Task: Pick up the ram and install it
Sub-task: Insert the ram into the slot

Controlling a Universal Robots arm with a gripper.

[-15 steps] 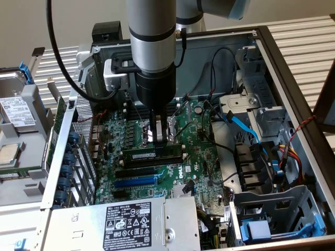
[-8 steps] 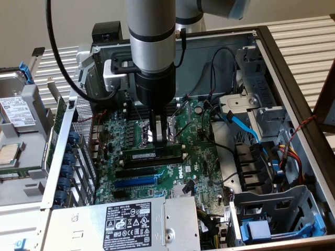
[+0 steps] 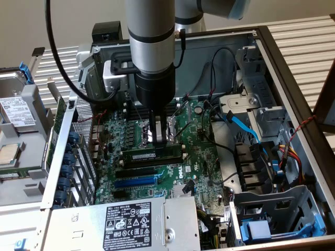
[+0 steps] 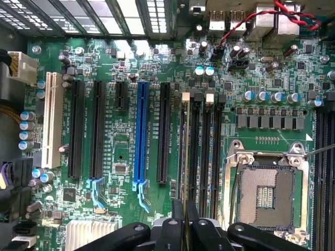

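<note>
The open computer case (image 3: 293, 68) lies on its side so that the motherboard (image 4: 120, 146) faces up to the arm (image 3: 152, 42), which stands straight down into it. The long blue slot (image 4: 140, 136) serves as the marker. The power supply (image 3: 131, 222) sits on one side of it, and on the other side come one black card slot and then the bank of black memory slots (image 4: 201, 151), all parallel to the blue slot. The empty CPU socket (image 4: 264, 196) lies beyond those. The ram (image 3: 152, 155) stands on edge along the memory slot nearest the blue slot. It runs the same way as the blue slot, so its lower edge should be in line with that channel. The gripper (image 4: 184, 225) is closed on the ram, one finger on each flat face, probably to keep the thin board from leaning. I cannot tell whether the ram is fully seated. Room is tight across the slots, with plastic walls close on both sides of the stick, but it is free along their length and straight upward. The blue cable (image 3: 243, 125) and the black leads lie well apart from the blue slot, past the socket, and clear of the fingers.
</note>
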